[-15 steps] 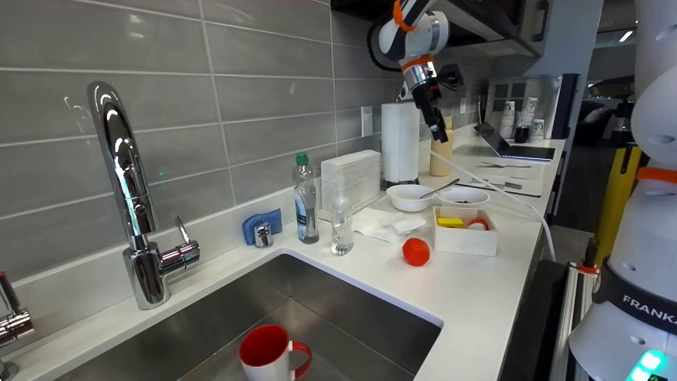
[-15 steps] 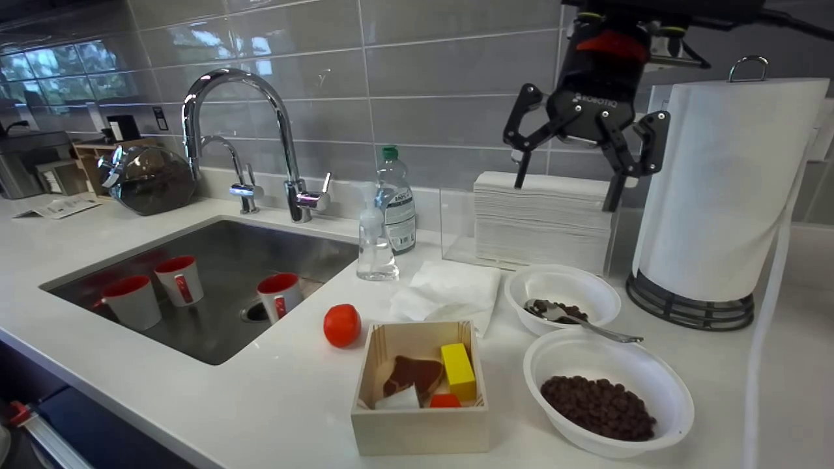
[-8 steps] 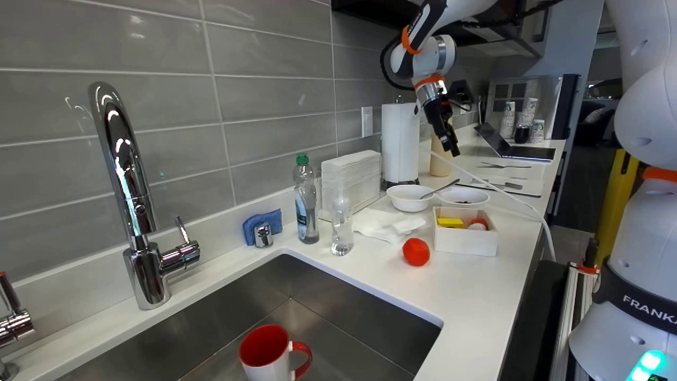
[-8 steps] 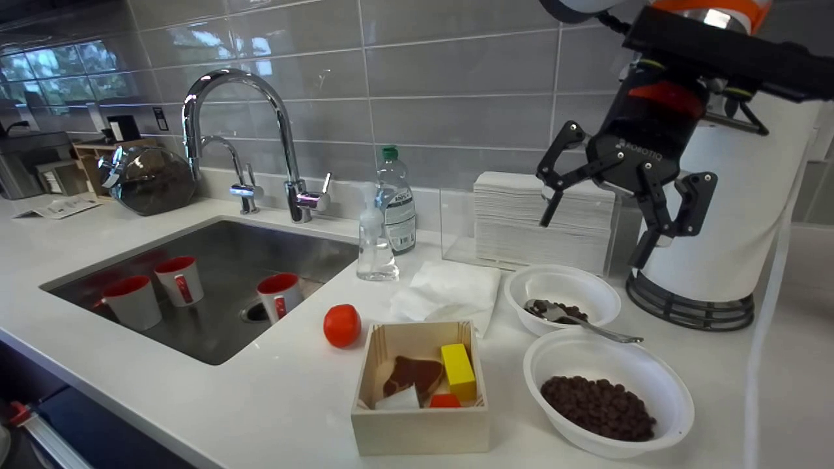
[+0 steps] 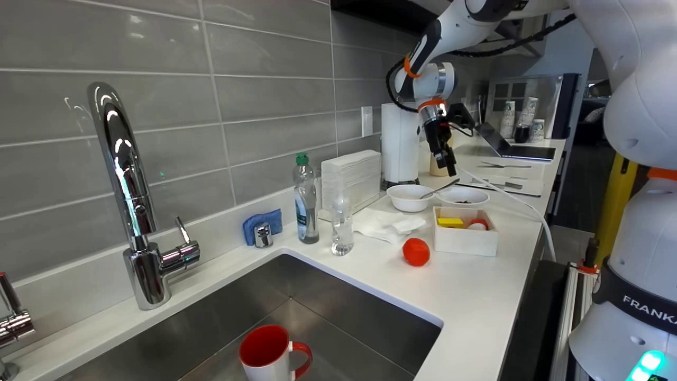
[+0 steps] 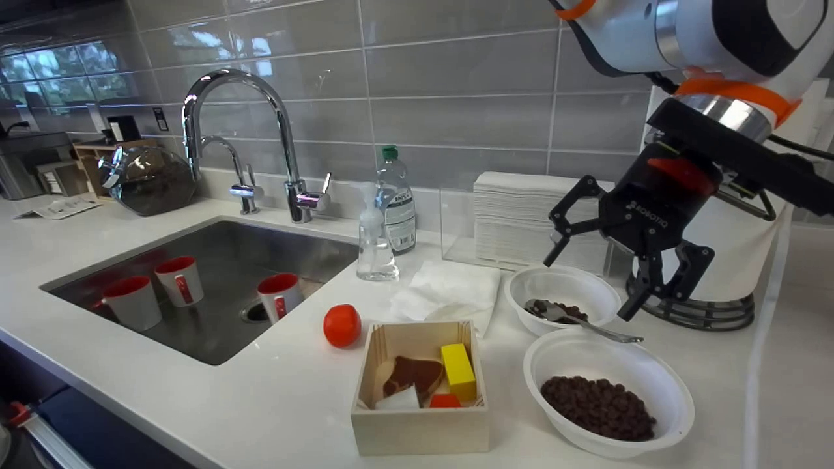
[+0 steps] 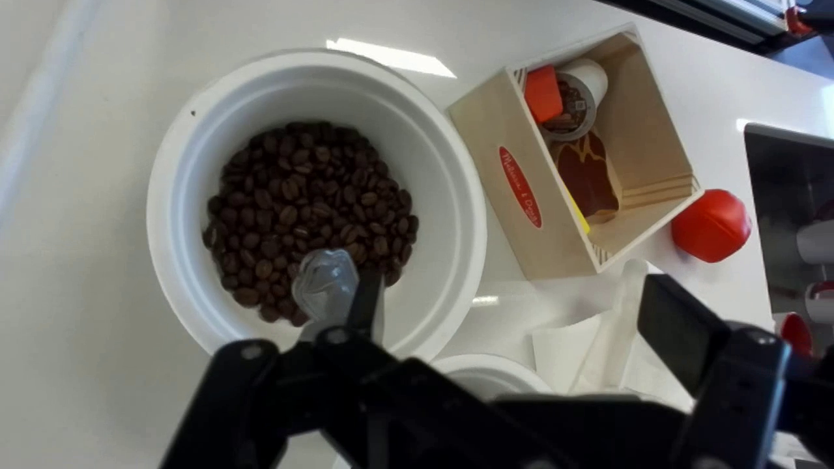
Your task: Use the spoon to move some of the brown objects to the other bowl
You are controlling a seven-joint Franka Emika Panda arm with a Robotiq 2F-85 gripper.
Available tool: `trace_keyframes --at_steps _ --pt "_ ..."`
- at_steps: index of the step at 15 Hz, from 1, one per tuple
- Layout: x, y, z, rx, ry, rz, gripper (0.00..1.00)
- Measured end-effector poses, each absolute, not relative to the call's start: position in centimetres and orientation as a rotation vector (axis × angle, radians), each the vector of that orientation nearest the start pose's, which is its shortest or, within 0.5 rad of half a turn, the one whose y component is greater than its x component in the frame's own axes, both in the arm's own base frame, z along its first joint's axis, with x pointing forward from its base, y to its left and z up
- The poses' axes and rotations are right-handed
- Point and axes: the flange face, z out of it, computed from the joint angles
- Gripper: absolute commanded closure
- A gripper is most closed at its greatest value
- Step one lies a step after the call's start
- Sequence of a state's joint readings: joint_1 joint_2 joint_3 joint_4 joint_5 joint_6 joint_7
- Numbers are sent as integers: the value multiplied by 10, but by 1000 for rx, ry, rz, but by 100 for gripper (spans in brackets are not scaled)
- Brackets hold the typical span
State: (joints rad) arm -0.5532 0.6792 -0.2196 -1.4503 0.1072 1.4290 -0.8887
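Note:
The metal spoon [image 6: 611,333] rests with its head among brown beans in the smaller white bowl [image 6: 518,286]; its handle leans over the rim toward the larger white bowl. It also shows in an exterior view [image 5: 439,189]. The larger white bowl [image 6: 674,397] holds a heap of brown beans [image 6: 598,407], also seen in the wrist view [image 7: 300,195]. My gripper [image 6: 586,290] is open and empty above the smaller bowl and spoon, tilted. In the wrist view its fingers [image 7: 521,299] are wide apart; the smaller bowl [image 7: 488,371] is mostly hidden and only the end of the spoon's handle shows, over the larger bowl.
A wooden box [image 6: 417,430] with toy food stands beside the bowls. A red toy tomato [image 6: 342,325], napkin [image 6: 449,293], napkin stack [image 6: 541,221] and paper towel roll [image 5: 400,143] are nearby. A white cable [image 6: 762,352] crosses the counter. The sink [image 6: 228,260] holds mugs.
My gripper has come down toward the bowls and tilted, moving to be over the spoon and smaller bowl. It stays open. The bowls, spoon and box have not moved.

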Motion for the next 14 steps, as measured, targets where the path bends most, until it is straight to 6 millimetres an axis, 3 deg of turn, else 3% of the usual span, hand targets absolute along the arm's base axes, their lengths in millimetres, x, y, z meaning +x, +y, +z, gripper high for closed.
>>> trace_keyframes --at_steps 7,14 --pt "473 -456 282 -2588 -13 585 0" --pt "483 -453 268 -2601 61 600 0"
